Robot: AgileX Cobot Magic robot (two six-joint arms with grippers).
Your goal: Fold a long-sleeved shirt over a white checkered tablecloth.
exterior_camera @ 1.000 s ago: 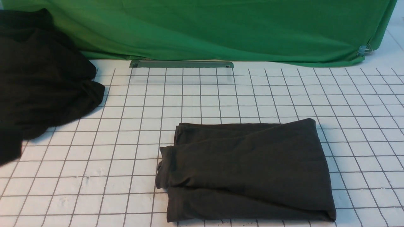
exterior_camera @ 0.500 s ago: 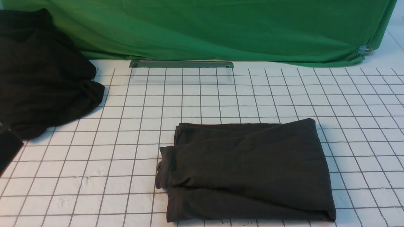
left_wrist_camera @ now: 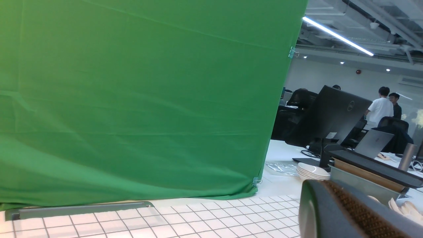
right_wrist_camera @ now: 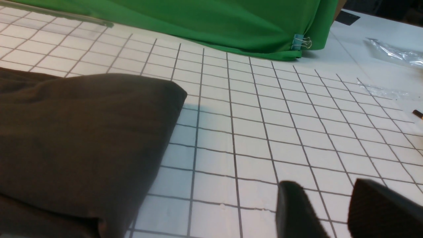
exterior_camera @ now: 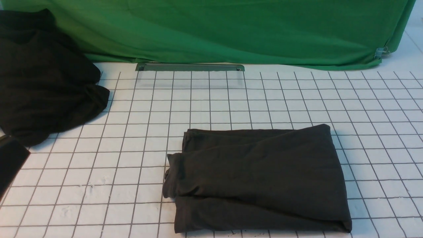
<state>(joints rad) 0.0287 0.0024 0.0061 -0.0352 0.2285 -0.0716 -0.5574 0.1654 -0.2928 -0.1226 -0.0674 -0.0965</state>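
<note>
The long-sleeved shirt (exterior_camera: 261, 178) lies folded into a dark charcoal rectangle on the white checkered tablecloth (exterior_camera: 231, 99), towards its near edge. Its logo is hidden. In the right wrist view the shirt (right_wrist_camera: 76, 142) fills one side. My right gripper (right_wrist_camera: 325, 191) hovers open beside it over bare tablecloth (right_wrist_camera: 264, 132), with nothing between its fingers. My left gripper (left_wrist_camera: 330, 191) is shut and empty, raised and facing the green backdrop. Only a dark part of it (exterior_camera: 10, 162) shows at the front view's left edge, far from the shirt.
A blacker heap of cloth (exterior_camera: 43, 79) lies at the back left. The green backdrop (exterior_camera: 231, 29) hangs along the far edge, with a grey bar (exterior_camera: 190, 67) at its foot and a binder clip (exterior_camera: 381, 52) at its right corner. Stacked plates (left_wrist_camera: 312, 172) stand beyond the cloth.
The dark part of my left arm at the left edge has slid a little lower and apart from the black heap. The shirt has not moved.
</note>
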